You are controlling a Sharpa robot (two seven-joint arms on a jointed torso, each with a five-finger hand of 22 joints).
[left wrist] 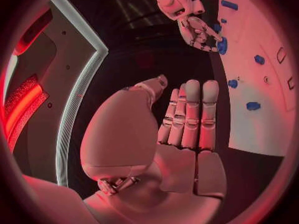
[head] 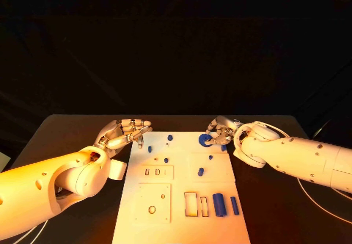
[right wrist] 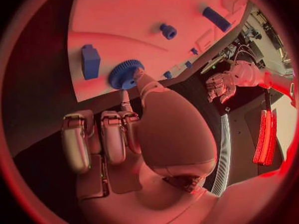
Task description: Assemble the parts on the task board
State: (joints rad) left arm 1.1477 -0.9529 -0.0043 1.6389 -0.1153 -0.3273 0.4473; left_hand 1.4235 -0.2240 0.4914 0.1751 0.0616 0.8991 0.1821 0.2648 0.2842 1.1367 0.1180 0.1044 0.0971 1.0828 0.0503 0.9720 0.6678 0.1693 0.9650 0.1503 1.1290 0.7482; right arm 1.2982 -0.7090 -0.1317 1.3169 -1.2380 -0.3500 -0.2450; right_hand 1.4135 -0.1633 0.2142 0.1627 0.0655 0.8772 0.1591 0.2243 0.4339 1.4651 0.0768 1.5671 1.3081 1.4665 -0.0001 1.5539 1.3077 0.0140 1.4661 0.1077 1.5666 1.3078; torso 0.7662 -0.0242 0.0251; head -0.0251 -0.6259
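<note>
Right hand (head: 222, 133) touches the round blue gear (head: 205, 141) at its bumpy edge; it looks small, hard and light.

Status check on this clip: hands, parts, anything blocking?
Left hand open at the task board edge, holding nothing. Right hand touching the blue gear on the board; grip unclear. Nothing in the way.

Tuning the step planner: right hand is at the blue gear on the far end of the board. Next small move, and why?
Probably close the right hand tighter on the blue gear and lift it. A fingertip already touches its toothed rim, but whether the gear is gripped is unclear. The left hand holds nothing beside the task board.
</note>
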